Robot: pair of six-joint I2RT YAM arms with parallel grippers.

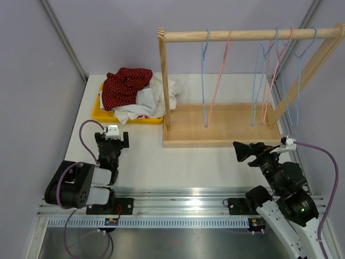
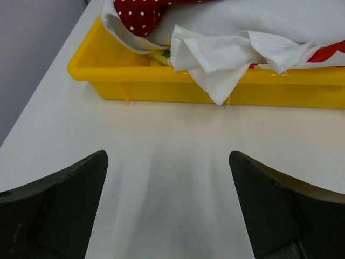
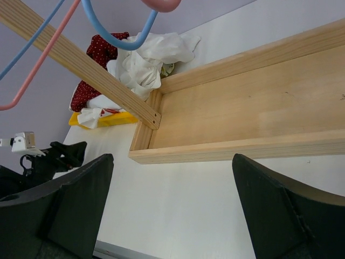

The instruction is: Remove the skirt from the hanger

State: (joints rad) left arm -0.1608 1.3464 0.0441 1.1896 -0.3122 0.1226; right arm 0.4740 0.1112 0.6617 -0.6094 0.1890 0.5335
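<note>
The white table [image 1: 145, 162] fills the top view, and most of its far right, from 12 to 3 o'clock, is taken by a wooden rack [image 1: 226, 121] with a shallow tray base and a round rail overhead. At 11 o'clock, just beside the rack's left post, sits a yellow bin [image 1: 98, 111] heaped with clothes. A red white-dotted garment [image 1: 124, 83], the only piece that could be the skirt, though its cut cannot be made out, lies crumpled on top of the heap toward its 10 o'clock side. White cloth [image 1: 153, 100] spills over the bin's rim at 4 o'clock; red marks on it are too folded to read. No readable label or brand shows anywhere. Thin blue and pink hangers [image 1: 205, 81] hang from the rail, two near its middle and a cluster at its right end. The left gripper [image 1: 112, 139] rests low at 8 o'clock, jaws spread fully wide and holding nothing, facing the bin across bare table. The right gripper [image 1: 240, 151], at 4 o'clock, is just as wide apart and grips nothing, facing the rack's base.
</note>
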